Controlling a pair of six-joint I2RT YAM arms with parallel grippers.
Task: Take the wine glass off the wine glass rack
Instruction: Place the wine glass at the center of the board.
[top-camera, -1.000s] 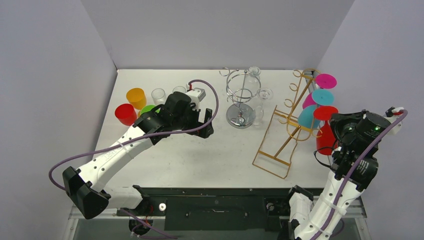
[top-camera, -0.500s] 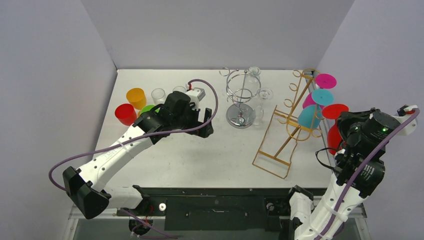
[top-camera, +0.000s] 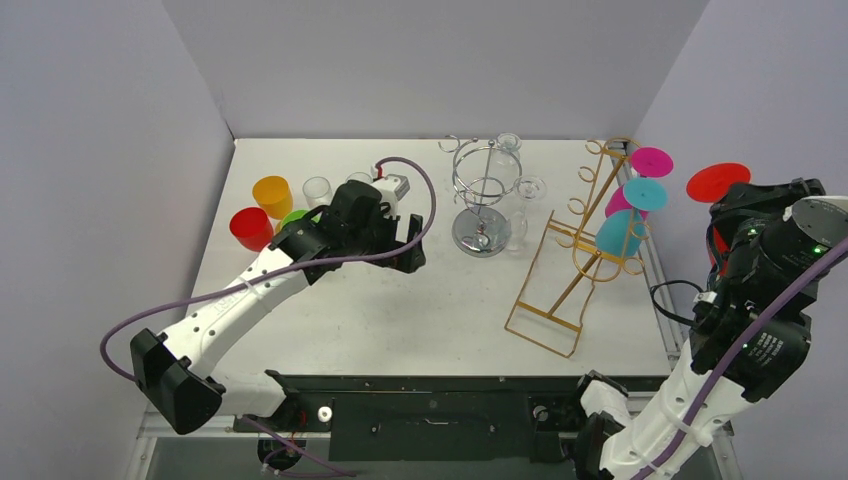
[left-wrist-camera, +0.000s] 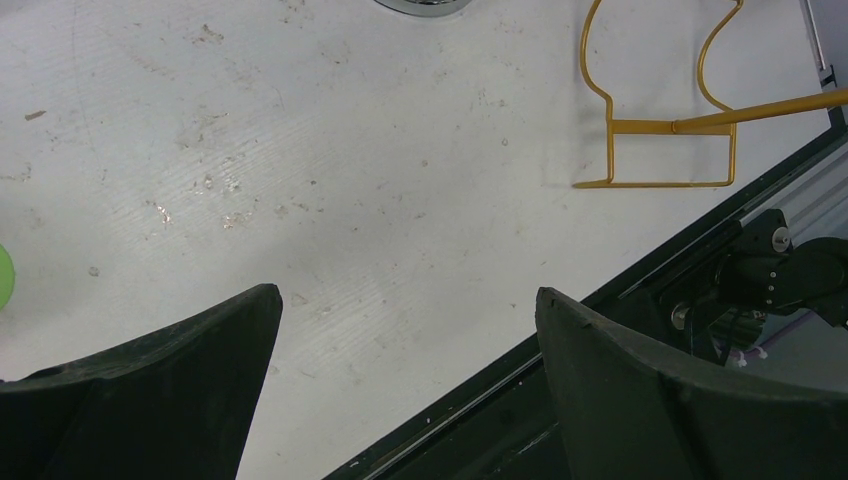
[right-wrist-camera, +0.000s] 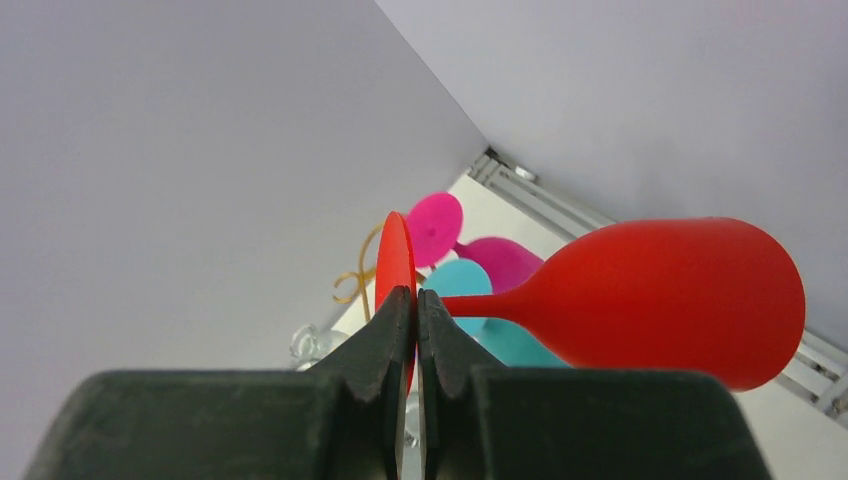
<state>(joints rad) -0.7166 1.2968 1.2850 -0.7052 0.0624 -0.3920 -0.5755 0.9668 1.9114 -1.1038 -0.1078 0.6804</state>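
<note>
White table, gold rack, red wine glass lifted clear.
Over the table the left gripper hovers, fingers wide; the right gripper pinches the glass's foot, now higher and further right than a second ago.

Two racks — gold rack, chrome rack, three coloured stemmed glasses — red wine glass, magenta wine glass, teal wine glass, two clear stemmed glasses, five tumblers
</note>
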